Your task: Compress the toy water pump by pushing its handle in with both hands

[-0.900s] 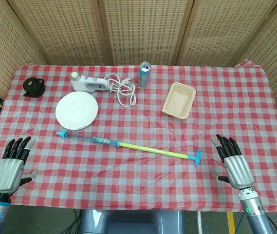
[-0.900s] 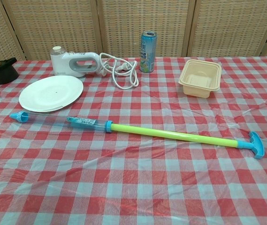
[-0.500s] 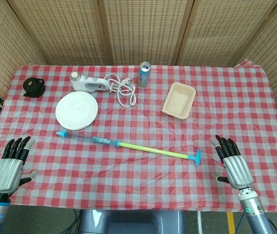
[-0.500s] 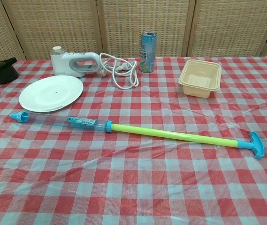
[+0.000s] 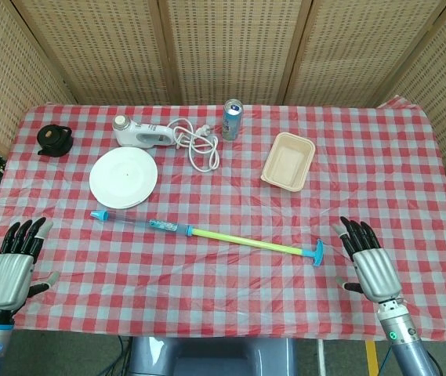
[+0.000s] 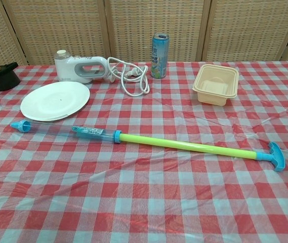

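Broadly, the counter carries the toy water pump lying across its middle, fully extended. It looks light, rigid and slick, likely to roll. Grip the clear barrel and the blue T-handle. Left robot hand and right robot hand hover empty, fingers apart.

The right hand has crept inward and a little down — now nearer the pump's blue handle, not touching it. The left hand has slid slightly outward toward the worktop's edge.
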Robot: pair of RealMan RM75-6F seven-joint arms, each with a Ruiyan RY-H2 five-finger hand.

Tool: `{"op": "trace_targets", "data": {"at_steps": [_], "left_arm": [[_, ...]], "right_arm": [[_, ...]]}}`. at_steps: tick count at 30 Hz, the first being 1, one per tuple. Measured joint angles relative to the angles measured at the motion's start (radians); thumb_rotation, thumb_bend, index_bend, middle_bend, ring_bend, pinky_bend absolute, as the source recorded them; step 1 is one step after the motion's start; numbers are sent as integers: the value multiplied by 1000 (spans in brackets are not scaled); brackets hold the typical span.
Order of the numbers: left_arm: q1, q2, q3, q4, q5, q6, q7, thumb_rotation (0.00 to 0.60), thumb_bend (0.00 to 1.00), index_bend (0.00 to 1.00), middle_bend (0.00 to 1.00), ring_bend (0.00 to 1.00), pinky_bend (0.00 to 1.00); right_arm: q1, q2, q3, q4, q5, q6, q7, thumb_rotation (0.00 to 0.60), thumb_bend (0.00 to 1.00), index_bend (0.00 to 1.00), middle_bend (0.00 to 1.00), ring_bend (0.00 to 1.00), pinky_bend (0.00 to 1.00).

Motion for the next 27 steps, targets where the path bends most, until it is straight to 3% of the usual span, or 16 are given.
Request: {"op": "trace_targets", "data": {"at_steps": [3,5,8,11,18,27], "left_arm": [[1,2,-6,-3,-4,3,5,600,195,0,0,0,0],[3,4,-8,-7,-6,4,4,600,196,0,0,0,0],[5,4,-10,-7,-9,4,5,600,196,0,0,0,0],[7,3,-13,-6,-13,7,18,600,195,0,0,0,0],[14,0,-28,-12,-16,30,39,600,196,0,0,0,0],[14,11,-40,-24,-36,23,40,600,195,0,0,0,0]], "right_arm": [[8,-11,18,-2,2,5,-42,600,177,228,180,105,56],[14,-20,32,-7,5,8,-81,600,176,294,394,327,177],[33,-36,61,-25,24,-1,-158,600,176,343,633,575,315],[60,-55,93,-46,70,-34,-231,600,176,385,795,728,409],[120,-126,142,-60,210,-133,-364,600,222,448,977,903,482],[175,-215,169,-10,365,-212,-465,600,276,482,1000,929,487]]}}
